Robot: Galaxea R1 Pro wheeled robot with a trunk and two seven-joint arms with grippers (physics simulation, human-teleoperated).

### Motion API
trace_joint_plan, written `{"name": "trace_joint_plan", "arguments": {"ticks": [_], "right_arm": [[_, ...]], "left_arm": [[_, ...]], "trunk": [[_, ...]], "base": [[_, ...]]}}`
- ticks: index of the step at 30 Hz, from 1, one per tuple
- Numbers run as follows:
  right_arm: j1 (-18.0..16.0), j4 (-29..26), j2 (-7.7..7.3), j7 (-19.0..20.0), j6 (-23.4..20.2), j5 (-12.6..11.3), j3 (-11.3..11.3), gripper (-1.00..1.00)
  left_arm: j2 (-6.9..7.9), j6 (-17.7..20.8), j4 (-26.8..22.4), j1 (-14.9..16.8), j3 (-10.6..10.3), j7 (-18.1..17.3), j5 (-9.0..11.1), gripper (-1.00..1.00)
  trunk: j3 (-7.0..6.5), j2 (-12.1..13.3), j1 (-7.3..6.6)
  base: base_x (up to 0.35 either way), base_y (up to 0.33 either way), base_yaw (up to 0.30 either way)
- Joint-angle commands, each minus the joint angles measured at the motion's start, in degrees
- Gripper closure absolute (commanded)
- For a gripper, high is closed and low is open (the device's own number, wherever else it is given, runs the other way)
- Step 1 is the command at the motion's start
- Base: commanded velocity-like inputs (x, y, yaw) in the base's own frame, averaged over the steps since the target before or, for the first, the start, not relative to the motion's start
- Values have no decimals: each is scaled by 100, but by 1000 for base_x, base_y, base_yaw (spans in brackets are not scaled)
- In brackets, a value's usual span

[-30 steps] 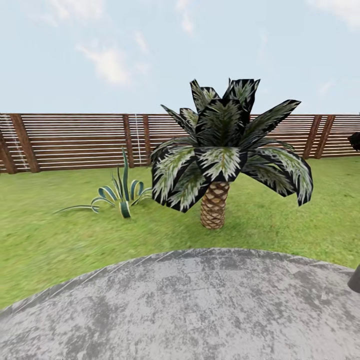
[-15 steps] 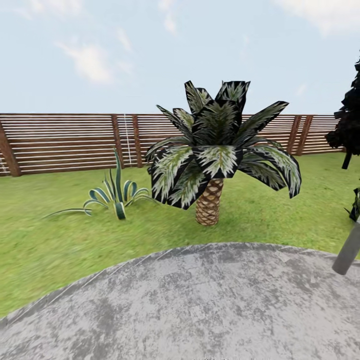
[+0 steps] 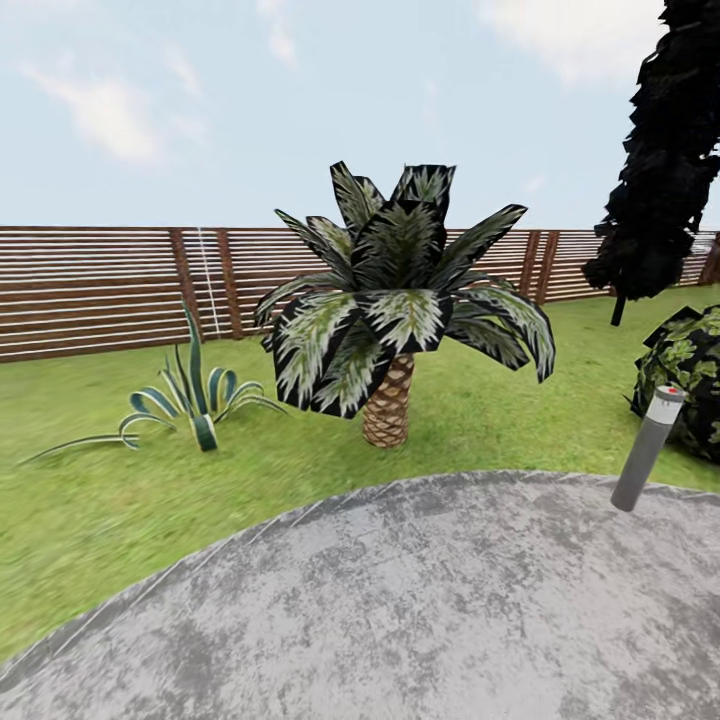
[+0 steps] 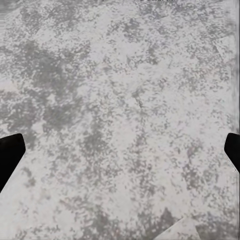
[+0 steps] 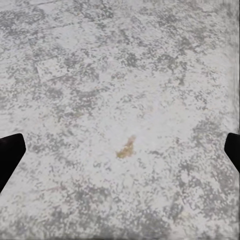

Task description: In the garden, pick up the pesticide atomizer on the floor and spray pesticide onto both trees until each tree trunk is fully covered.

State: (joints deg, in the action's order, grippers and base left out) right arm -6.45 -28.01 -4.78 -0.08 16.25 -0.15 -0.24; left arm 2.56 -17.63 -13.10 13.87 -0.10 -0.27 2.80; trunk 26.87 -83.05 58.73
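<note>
Turning right: dark tree [image 3: 660,150] and grey bollard [image 3: 647,450] newly in view; atomizer unseen; left gripper [image 4: 120,150] and right gripper [image 5: 120,150] both spread wide over paving [image 5: 120,75].

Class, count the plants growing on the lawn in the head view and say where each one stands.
4: spiky agave at left, short palm centre, dark tree far right by the fence, leafy bush at right edge. Others may lie outside the frame.

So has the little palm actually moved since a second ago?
No. The palm sits further left in the head view, but the fence and spiky plant slid left with it, so the camera turned right.
</note>
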Motion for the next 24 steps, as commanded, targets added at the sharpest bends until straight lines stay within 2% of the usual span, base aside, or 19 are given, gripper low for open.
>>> {"name": "trace_joint_plan", "arguments": {"ticks": [1, 12, 24], "right_arm": [[-5, 6, 0, -1, 19, -2, -2, -100], [-5, 6, 0, -1, 19, -2, -2, -100], [-5, 6, -1, -1, 19, -2, 6, -100]], "left_arm": [[-3, -19, 2, 2, -8, -4, 25, -100], [-10, -22, 1, 2, -16, -8, 26, -100], [-1, -21, 7, 2, -8, -5, 36, -100]], "trunk": [[6, -3, 0], [6, -3, 0], [221, -484, 263]], "base": [[0, 18, -292], [0, 2, -292], [0, 0, -292]]}}
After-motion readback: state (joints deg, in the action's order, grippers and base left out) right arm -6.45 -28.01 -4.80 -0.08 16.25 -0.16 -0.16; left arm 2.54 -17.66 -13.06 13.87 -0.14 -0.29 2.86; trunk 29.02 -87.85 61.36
